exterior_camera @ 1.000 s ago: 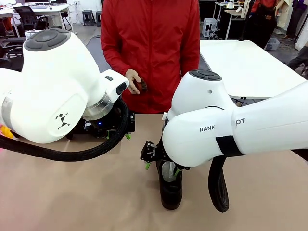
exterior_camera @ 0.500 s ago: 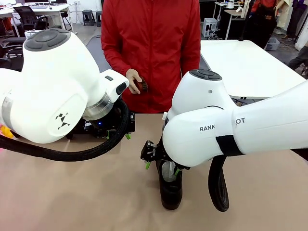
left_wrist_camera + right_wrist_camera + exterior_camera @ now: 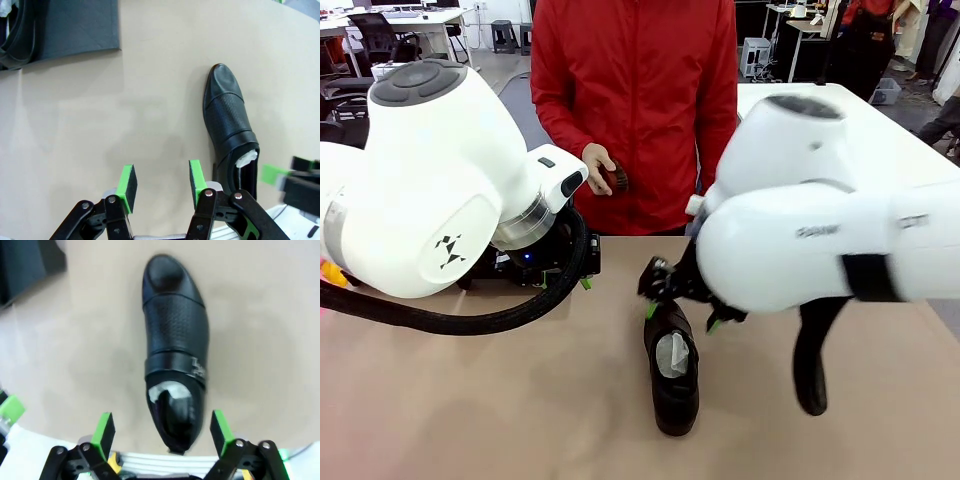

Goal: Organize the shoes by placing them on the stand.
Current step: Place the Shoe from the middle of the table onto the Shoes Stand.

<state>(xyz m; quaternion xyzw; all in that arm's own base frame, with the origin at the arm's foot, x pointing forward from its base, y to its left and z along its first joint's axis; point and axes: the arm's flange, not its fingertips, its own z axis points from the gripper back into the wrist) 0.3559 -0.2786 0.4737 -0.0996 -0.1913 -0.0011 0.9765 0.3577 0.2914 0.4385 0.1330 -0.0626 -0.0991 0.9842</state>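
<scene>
Your right gripper (image 3: pixel 162 432) has its fingers wide apart and empty, poised over the heel end of the shoe (image 3: pixel 174 354), a spread that would let them straddle it. The shoe lies flat on the worktop (image 3: pixel 500 400), apart from the stand (image 3: pixel 75 25). Your left gripper (image 3: pixel 161 181) holds its fingers partly open on nothing, beside the shoe, probably waiting its turn.
</scene>
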